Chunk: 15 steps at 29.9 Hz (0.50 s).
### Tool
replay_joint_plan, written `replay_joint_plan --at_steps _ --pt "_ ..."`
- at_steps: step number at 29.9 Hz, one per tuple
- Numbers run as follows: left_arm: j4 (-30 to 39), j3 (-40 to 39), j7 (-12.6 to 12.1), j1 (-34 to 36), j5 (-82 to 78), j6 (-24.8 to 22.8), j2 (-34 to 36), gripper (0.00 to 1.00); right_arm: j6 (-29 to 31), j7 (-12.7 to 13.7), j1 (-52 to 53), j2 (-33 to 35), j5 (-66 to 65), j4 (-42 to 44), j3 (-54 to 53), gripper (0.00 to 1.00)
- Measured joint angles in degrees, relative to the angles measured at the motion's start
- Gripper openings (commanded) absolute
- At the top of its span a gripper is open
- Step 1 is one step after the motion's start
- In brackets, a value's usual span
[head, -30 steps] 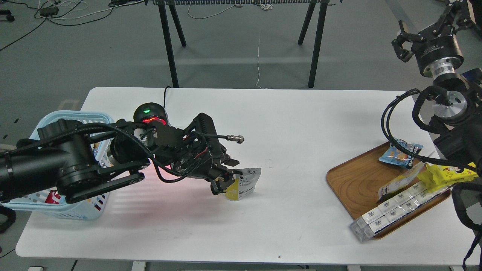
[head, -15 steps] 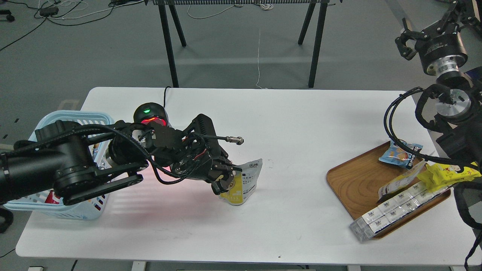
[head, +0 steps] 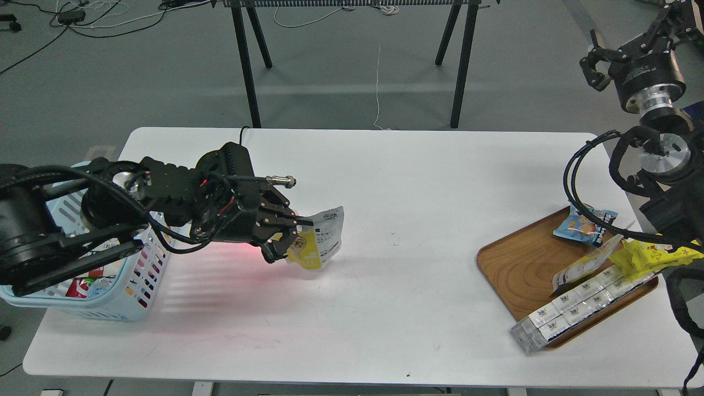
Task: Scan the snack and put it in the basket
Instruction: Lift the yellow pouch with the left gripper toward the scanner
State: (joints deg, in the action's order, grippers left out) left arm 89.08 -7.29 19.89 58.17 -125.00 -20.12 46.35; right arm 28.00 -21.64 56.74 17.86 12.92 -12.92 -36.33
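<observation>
The snack [head: 319, 242] is a pouch with a yellow front and a white text-printed back. My left gripper [head: 291, 236] is shut on it and holds it above the white table, to the right of the basket. The light blue slotted basket [head: 140, 275] stands at the table's left edge with several packets inside; my left arm crosses over it and hides much of it. A red glow lies on the table under the gripper. My right gripper [head: 597, 63] is raised off the table at the top right, seen small and dark.
A brown wooden tray [head: 522, 264] at the right holds a blue packet [head: 583, 223], a bright yellow packet [head: 654, 256] and a long white multi-pack [head: 577, 308] that overhangs its front edge. Black table legs [head: 247, 66] stand behind the table.
My left arm has swung left toward the basket, carrying the snack up off the table. It now hides the black scanner seen behind it. The right arm has shifted slightly.
</observation>
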Motion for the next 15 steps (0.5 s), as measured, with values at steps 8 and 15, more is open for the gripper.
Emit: replay_joint_plan --at_steps 8,15 --pt "-1.1 0.0 3.1 -0.3 0.0 2.9 6.9 0.0 0.0 -0.1 -1.4 0.1 0.0 0.0 0.2 0.99" --pt "-3.0 0.5 3.2 -0.9 0.0 3.7 8.0 0.0 0.0 -0.1 -1.4 -0.1 0.0 -0.2 0.2 0.99"
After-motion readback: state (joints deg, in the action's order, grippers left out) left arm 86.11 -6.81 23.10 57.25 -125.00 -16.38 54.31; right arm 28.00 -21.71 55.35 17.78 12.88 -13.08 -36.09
